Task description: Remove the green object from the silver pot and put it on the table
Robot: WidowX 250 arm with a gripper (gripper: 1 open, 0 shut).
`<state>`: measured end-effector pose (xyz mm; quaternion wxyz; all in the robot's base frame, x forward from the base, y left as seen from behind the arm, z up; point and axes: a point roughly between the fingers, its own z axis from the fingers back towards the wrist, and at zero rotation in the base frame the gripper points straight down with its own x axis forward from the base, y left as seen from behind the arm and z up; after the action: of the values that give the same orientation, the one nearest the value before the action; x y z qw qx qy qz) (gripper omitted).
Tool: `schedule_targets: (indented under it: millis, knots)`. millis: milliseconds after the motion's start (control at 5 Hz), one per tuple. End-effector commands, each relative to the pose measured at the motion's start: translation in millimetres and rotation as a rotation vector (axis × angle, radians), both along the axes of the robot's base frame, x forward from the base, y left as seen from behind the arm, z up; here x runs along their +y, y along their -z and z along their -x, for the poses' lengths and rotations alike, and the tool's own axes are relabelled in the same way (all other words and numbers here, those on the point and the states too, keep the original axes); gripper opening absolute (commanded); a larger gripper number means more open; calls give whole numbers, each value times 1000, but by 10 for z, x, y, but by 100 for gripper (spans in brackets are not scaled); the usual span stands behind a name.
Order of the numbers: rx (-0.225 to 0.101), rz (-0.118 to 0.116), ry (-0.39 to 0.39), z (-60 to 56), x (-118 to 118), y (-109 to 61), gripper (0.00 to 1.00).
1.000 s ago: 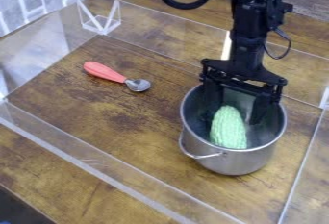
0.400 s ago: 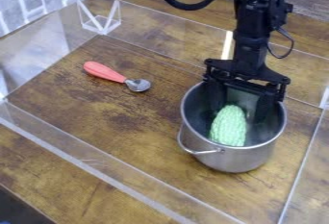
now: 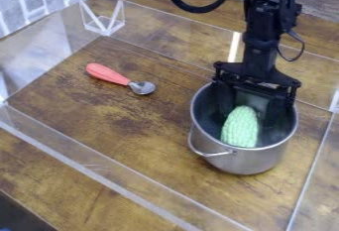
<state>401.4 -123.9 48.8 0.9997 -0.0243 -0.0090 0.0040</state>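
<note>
The green object [image 3: 241, 128] lies inside the silver pot [image 3: 252, 154], lengthwise between the near and far walls, its bumpy light-green skin showing through the open top. The pot sits on the wooden tabletop [image 3: 119, 126], toward its right edge in the view, with a wire side handle [image 3: 209, 153] on the wall facing left. Above the pot's far side, a black robot arm [image 3: 269, 17] reaches down from the top edge of the view, a dark cable [image 3: 185, 2] looping out to its left. The end effector [image 3: 259, 98], its fingers apart, is at the pot's mouth, just beyond the green object; its lower parts are dark against the pot's interior, and whether they touch the wall cannot be told. Well apart from the pot, toward the left edge of the tabletop, a spoon [image 3: 121, 79] with a red handle and a metal bowl lies flat, the bowl pointing toward the pot. Clear walls [image 3: 93, 154] run along the tabletop's left side, and a clear angular piece [image 3: 102, 19] stands near its far left corner.
</note>
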Motion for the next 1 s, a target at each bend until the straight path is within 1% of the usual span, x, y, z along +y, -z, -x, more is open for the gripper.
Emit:
schedule_targets:
  millis: [0,200,800]
  knots:
    - [-59,18,-10,-93,19,-198,0]
    - [-65,19,-7,-89,28,-231,0]
    - [-102,31,8,-73,67,-475,0]
